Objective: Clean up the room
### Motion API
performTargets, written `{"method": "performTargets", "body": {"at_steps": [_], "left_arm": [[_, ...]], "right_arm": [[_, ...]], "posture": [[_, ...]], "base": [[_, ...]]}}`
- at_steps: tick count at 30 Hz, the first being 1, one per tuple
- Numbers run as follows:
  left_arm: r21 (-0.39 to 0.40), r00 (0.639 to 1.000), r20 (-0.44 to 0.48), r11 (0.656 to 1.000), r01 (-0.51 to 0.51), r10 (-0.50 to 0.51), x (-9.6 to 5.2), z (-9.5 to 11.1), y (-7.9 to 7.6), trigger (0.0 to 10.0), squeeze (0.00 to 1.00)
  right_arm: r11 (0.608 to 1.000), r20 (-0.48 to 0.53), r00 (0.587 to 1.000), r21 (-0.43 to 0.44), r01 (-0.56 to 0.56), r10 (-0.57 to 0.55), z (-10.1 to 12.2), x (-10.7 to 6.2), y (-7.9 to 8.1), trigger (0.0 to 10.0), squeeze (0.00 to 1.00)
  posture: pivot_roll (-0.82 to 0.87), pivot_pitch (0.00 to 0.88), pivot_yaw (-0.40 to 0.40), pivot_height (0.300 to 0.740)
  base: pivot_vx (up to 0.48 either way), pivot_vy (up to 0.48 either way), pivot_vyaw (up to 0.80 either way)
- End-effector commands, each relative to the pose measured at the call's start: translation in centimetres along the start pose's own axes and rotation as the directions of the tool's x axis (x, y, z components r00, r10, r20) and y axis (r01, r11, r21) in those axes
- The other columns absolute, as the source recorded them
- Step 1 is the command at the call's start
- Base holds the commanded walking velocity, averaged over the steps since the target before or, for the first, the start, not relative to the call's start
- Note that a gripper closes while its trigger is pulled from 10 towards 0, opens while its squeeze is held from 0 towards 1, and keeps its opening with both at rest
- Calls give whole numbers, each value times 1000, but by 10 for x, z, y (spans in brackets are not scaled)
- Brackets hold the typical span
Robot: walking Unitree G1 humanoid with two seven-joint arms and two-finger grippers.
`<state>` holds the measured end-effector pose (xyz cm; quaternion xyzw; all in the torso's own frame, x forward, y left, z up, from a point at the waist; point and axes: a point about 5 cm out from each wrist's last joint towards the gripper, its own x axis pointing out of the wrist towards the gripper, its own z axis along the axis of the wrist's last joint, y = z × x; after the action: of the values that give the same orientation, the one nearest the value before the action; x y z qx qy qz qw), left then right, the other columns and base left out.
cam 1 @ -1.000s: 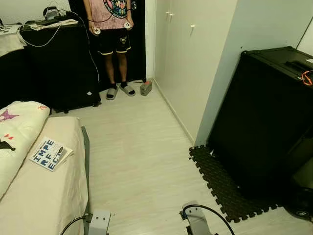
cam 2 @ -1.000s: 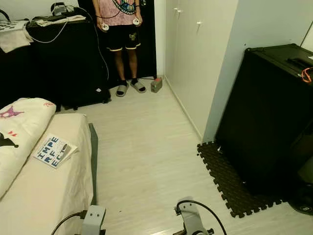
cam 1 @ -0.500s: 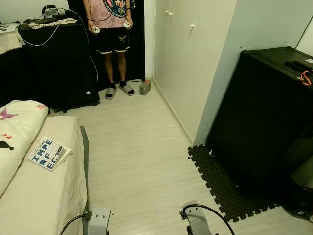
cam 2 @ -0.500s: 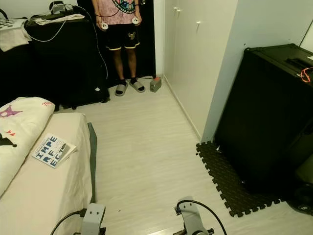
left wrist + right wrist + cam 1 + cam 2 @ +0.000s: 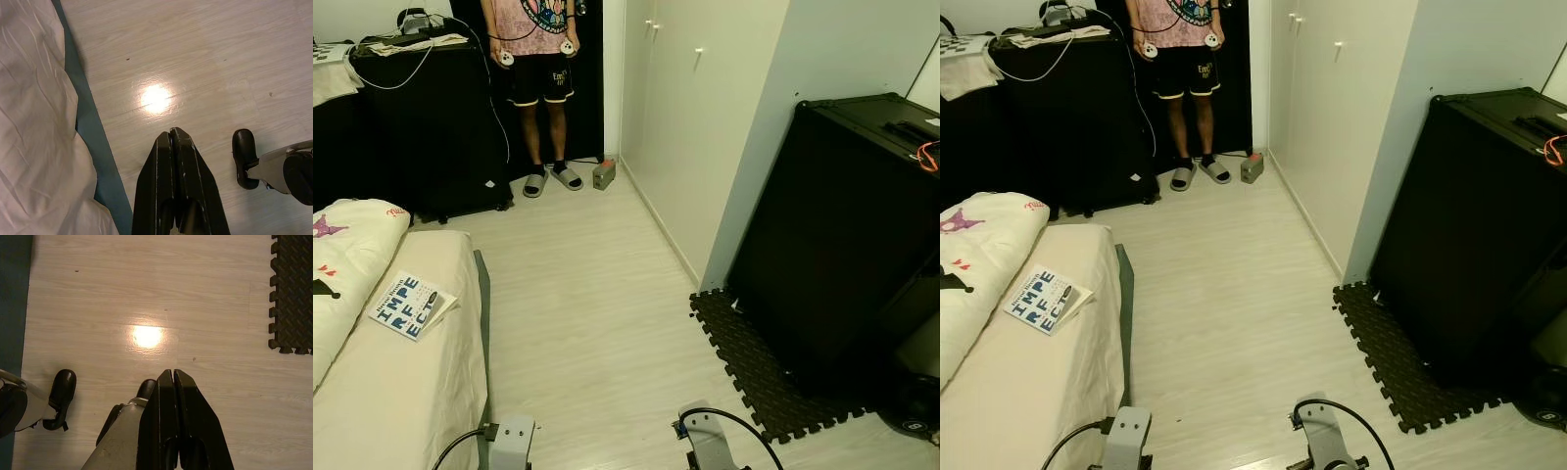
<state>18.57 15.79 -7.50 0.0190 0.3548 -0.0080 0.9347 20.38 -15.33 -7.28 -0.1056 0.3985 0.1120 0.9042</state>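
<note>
At nine o'clock in the head view lies the bed (image 5: pixel 401 392), its cream sheet bare along the near edge, with a white pillow or quilt (image 5: pixel 347 255) printed with small cartoon figures at its far left end. A book (image 5: pixel 408 305) with large blue letters on its cover rests flat on the sheet just beside that quilt, tilted a little. Beyond the bed, at eleven o'clock, a black surface (image 5: pixel 421 127) carries papers, a white cable and some dark gear. A person (image 5: pixel 536 59) in a pink shirt, black shorts and slides stands at twelve o'clock, a white controller in each hand. Near the person's feet a small grey box (image 5: pixel 604 175) sits on the pale wood floor (image 5: pixel 597 323) against the white wardrobe (image 5: pixel 690 117). At three o'clock stands a tall black case (image 5: pixel 842 235), its foot on a dark interlocking foam mat (image 5: pixel 754 367).

At six o'clock both arms hang low over the floor. The left claw (image 5: pixel 171 142) points down beside the bed's edge with its fingers pressed together, holding nothing. The right claw (image 5: pixel 172 379) hangs likewise, fingers pressed together and holding nothing, with the mat's corner well apart from it.
</note>
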Motion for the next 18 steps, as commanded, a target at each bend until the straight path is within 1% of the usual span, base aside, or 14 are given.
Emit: {"method": "performTargets", "body": {"at_steps": [1, 18], "left_arm": [[10, 1000, -23, 1000, 6, -6, -1, -5, 0, 10000, 0], [26, 1000, -25, 1000, 10, -9, -1, -5, -1, 10000, 0]], "right_arm": [[1000, -25, 1000, 2, -5, 5, -5, -1, 3, 10000, 0], [1000, -27, 1000, -1, -7, 7, -5, 0, 4, 10000, 0]], "posture": [[-42, 76, -14, 740], [-40, 79, -11, 740]], "base": [[0, 0, 0], [0, 0, 0]]}}
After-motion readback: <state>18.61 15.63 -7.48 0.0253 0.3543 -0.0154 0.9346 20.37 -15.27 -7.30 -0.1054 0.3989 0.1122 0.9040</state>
